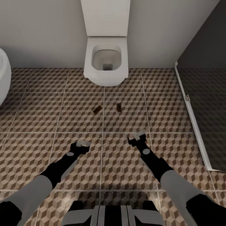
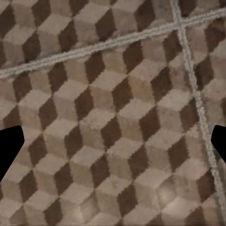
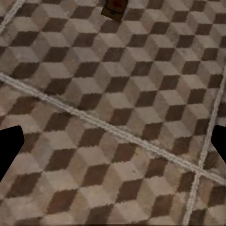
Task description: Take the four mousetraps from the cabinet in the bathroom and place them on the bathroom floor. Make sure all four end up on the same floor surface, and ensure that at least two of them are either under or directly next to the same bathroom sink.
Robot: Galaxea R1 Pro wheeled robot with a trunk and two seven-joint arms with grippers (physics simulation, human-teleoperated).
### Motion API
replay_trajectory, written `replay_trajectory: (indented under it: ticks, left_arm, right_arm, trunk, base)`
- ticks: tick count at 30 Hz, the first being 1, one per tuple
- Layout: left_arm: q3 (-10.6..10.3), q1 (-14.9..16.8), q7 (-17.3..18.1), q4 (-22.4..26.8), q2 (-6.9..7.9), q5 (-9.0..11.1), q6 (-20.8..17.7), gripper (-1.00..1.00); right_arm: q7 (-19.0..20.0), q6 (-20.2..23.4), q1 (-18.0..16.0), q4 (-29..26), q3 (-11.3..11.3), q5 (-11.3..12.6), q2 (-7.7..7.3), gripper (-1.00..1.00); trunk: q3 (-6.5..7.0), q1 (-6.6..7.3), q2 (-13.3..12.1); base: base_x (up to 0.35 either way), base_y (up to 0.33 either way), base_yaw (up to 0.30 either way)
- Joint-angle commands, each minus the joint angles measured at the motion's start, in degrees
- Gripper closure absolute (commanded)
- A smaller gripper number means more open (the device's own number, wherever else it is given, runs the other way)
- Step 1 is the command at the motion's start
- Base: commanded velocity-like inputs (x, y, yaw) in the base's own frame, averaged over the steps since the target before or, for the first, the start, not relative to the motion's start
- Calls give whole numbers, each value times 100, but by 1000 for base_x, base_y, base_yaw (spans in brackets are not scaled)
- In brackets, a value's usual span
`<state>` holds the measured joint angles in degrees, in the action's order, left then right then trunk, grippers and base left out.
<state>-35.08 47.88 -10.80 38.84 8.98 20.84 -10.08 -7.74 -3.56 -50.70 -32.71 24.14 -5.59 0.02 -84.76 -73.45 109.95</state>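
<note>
My own base sits at the near edge of the head view, dark and grey, with both arms reaching forward from it over the bathroom floor. My left gripper hangs above the cube-patterned tiles with its fingers spread and nothing between them; in the left wrist view its two dark fingertips stand far apart at either edge with bare tile between. My right gripper is likewise released and empty, and in the right wrist view its fingertips frame only tile and pale grout lines.

Two mousetraps lie flat on the floor ahead of me, between my grippers and the toilet. The left mousetrap rests at a slant just left of a grout line, beyond my left gripper. The right mousetrap lies just right of that line, beyond my right gripper and a little inward of it; its tan board with a red mark shows at the edge of the right wrist view. The two are near each other but apart.

The white bathtub curves in on my left. A dark glass shower screen with a white frame stands on my right. I can read no writing anywhere.
</note>
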Motion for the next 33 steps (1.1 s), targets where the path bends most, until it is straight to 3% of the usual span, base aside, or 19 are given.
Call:
replay_trajectory:
  ticks: [1,28,33]
  left_arm:
    - [-48,-16,-56,13,30,63,-17,-100]
    - [-49,-573,-43,-145,146,70,427,-100]
    - [-51,-684,-33,-415,148,80,785,-100]
  right_arm:
    - [19,-59,-3,62,20,-28,-27,-100]
    - [367,-1101,-1,1363,12,174,-268,-100]
    - [382,-1363,-1,1679,11,179,-273,-100]
  trunk:
    - [16,23,-40]
    - [501,616,-1123]
    - [591,726,-1324]
  base:
    - [0,0,0]
    - [0,0,0]
    - [0,0,0]
